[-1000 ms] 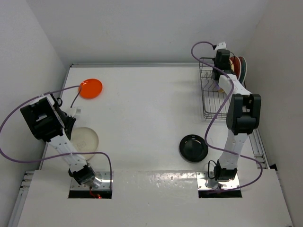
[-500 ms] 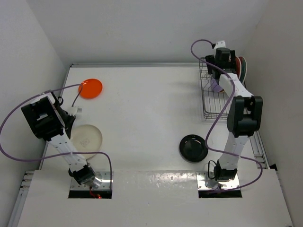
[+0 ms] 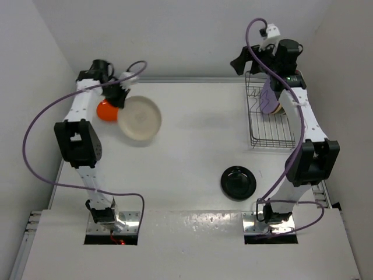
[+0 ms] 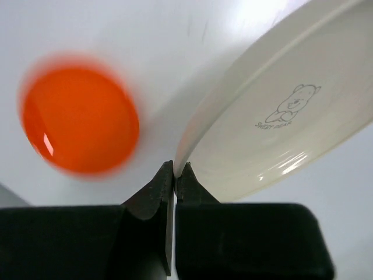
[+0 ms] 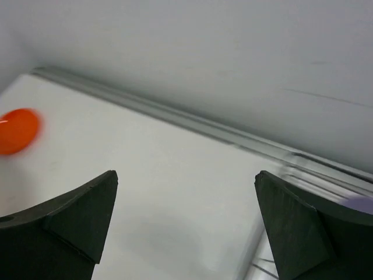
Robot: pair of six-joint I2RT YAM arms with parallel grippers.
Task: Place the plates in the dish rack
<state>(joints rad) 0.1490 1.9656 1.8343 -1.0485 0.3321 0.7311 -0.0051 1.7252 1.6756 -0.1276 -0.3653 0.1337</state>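
Observation:
My left gripper is shut on the rim of the cream-white plate, holding it tilted above the table's far left. In the left wrist view the pads pinch the plate's edge. The small orange plate lies on the table just beneath it. My right gripper hangs open and empty, raised above the far left corner of the dish rack. A lavender plate stands in the rack. The small black plate lies near the right arm.
White walls close off the back and both sides of the table. The right arm's links hang over the rack's right half and hide what stands there. Purple cables loop from both arms. A metal rail runs along the table's far edge.
The left arm has lifted the cream-white plate from the near left and swung it to the far left. The right gripper has opened and risen from the rack, leaving the lavender plate there.

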